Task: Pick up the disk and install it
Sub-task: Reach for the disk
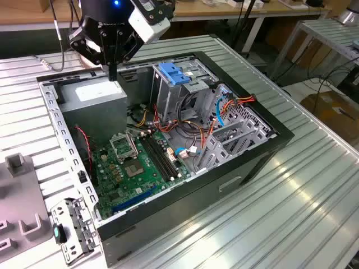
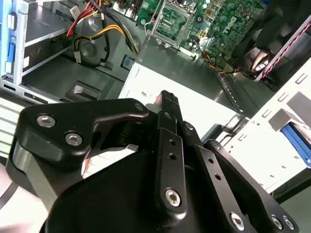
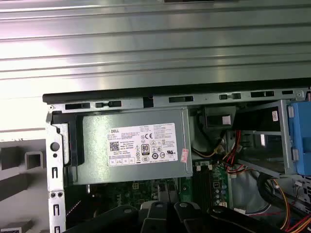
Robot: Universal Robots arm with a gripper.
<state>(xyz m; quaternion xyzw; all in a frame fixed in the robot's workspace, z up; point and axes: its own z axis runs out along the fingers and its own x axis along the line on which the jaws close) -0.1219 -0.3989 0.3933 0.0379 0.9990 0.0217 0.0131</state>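
Disk: cannot tell where it lies; the end effector (image 1: 113, 77) carries nothing. A blue strip (image 2: 295, 138) beyond the case wall may be its rail, unsure.

End effector: jaws narrow, closed on empty air, tip just above the PSU (image 1: 92, 95) in the case's (image 1: 168, 224) corner.

Case lies open side up on the table (image 1: 314, 190), presumably for access from above. Pick-up judged not done.

We're counting one open PC case (image 1: 283, 137), one grey power supply (image 1: 92, 98), one green motherboard (image 1: 140, 171) with one CPU socket (image 1: 122, 147), one blue-handled drive cage (image 1: 175, 75), and just one gripper (image 1: 113, 75), lol.
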